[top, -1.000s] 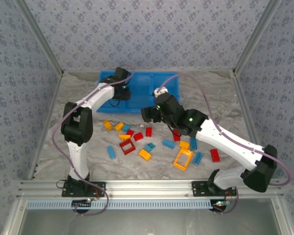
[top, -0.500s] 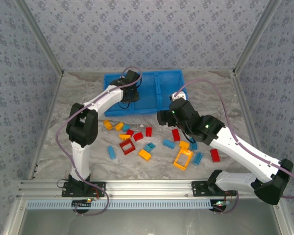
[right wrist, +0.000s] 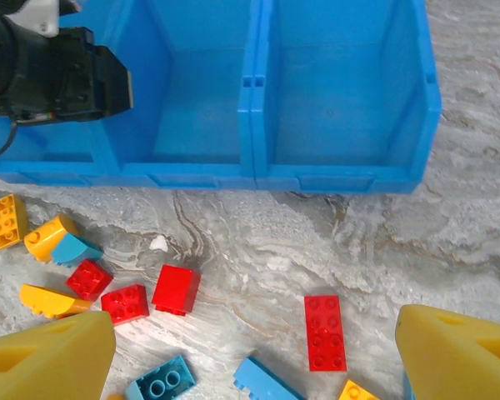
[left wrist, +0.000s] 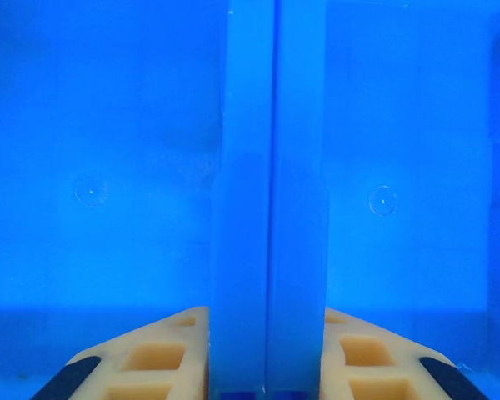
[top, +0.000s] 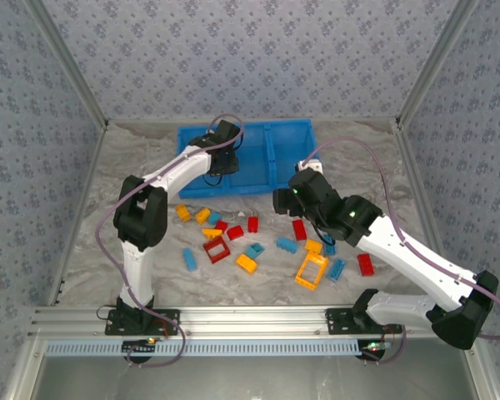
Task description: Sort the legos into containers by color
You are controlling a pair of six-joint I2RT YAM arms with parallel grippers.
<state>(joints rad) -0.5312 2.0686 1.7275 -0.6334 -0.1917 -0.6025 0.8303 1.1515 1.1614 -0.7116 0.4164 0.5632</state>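
The blue three-compartment bin (top: 287,158) lies at the back of the table. My left gripper (top: 221,162) reaches into it and is shut on a divider wall (left wrist: 267,167), with one tan finger (left wrist: 150,362) on each side. Red, blue and yellow-orange legos lie loose in front of the bin. Among them are a red frame (top: 216,248) and an orange frame (top: 311,269). My right gripper (top: 282,200) hangs open above the table just before the bin (right wrist: 342,83). Below it lie a flat red brick (right wrist: 326,332) and a red cube (right wrist: 176,289). The compartments in view hold no bricks.
The left arm's black wrist (right wrist: 58,71) sits over the bin's left compartment. Yellow bricks (top: 183,212) and a blue brick (top: 189,259) lie to the left. A red brick (top: 366,264) lies at the right of the pile. Metal frame posts edge the marbled table.
The bin has slid to the right with my left gripper holding its divider. My right gripper has drawn back to the right and is still moving.
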